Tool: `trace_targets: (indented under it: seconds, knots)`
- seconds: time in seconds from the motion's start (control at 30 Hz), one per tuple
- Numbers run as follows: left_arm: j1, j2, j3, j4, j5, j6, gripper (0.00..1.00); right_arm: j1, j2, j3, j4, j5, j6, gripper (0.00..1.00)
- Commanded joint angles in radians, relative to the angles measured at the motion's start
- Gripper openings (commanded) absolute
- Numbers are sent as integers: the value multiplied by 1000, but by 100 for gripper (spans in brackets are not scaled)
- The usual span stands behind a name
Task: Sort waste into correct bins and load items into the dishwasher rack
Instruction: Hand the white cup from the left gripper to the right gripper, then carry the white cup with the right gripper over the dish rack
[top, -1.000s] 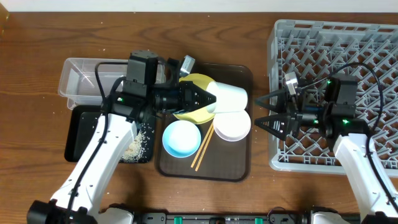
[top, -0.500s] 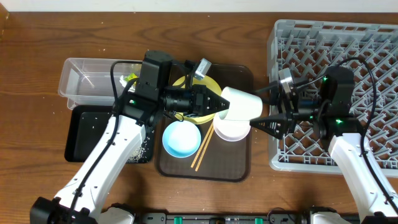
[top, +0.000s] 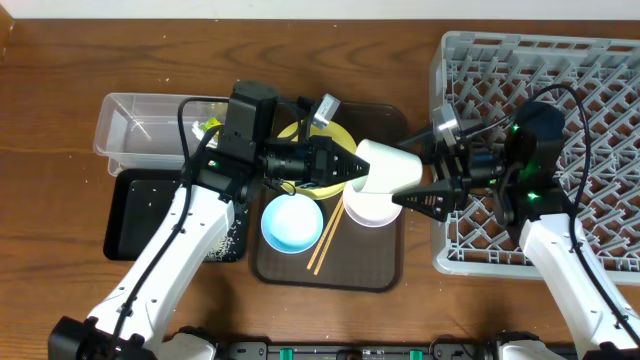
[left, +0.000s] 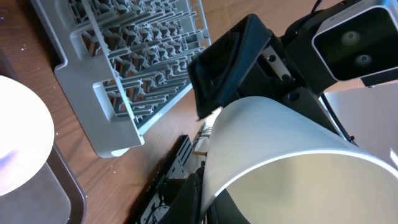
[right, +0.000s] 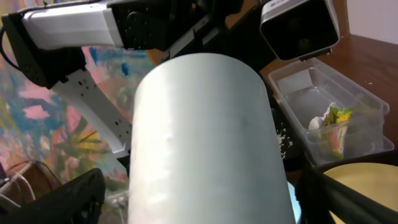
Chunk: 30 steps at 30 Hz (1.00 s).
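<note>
- The brown serving tray (top: 372, 268) sits mid-table and is the reference for every place below.
- Left gripper (top: 352, 168): clenched on the rim of the pale cup (top: 390, 167), which it holds on its side in the air above the tray's right half, its closed base pointing right.
- Right gripper (top: 412, 180): spread wide over the tray's right edge, one finger on each side of the cup's base end. Whether the pads touch the cup cannot be told.
- Yellow plate (top: 338, 135): on the tray's rear part, mostly covered by the left arm.
- Light blue bowl (top: 292, 222): on the tray's front left.
- White bowl (top: 372, 208): on the tray's right side, under the cup.
- Wooden chopsticks (top: 325, 238): lying on the tray between the two bowls.
- Clear plastic tub (top: 135, 125): left of the tray, towards the rear, with the snack wrapper (top: 207, 127) inside it.
- Black tray (top: 135, 215): left of the tray, towards the front, with rice crumbs (top: 228, 232) at the end nearest the tray.
- Grey dishwasher rack (top: 560, 80): just right of the tray.
</note>
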Motion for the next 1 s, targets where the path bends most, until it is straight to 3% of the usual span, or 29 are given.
trace_targets:
  seconds: [0.0, 0.17, 0.4, 0.73, 0.8, 0.87, 0.97]
  knots:
    - [-3, 2, 3, 2, -4, -2, 6, 14, 4, 8, 14, -18, 52, 91]
    - [-3, 2, 3, 2, -4, -2, 6, 14, 4, 8, 21, -18, 51, 68]
    - [-3, 2, 3, 2, -3, -2, 6, 14, 4, 8, 21, -18, 51, 67]
    - [-3, 2, 3, 2, -31, 30, 8, 14, 4, 8, 21, -10, 51, 54]
    - [-3, 2, 3, -12, -67, 62, 14, 14, 4, 8, 21, -6, 51, 49]
    - [-3, 2, 3, -58, -139, 112, 29, 14, 4, 8, 20, 1, 52, 48]
    - [-3, 2, 3, -170, -299, 180, 38, 14, 4, 8, 20, 54, 79, 44]
